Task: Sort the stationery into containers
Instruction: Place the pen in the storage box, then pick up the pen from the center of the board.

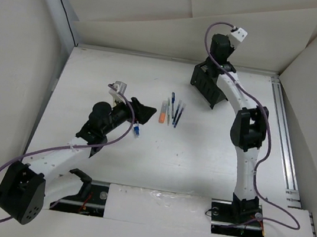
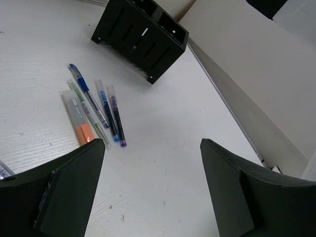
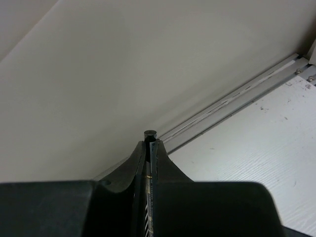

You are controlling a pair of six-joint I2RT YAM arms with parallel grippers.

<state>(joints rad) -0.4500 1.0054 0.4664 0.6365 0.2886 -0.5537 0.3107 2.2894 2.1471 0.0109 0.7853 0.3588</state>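
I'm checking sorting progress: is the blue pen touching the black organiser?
Apart. The left wrist view shows a strip of table between the blue pen and the black organiser.

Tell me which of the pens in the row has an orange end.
The thick grey marker, at the left end of the row in the left wrist view. The slim pens beside it show no orange.
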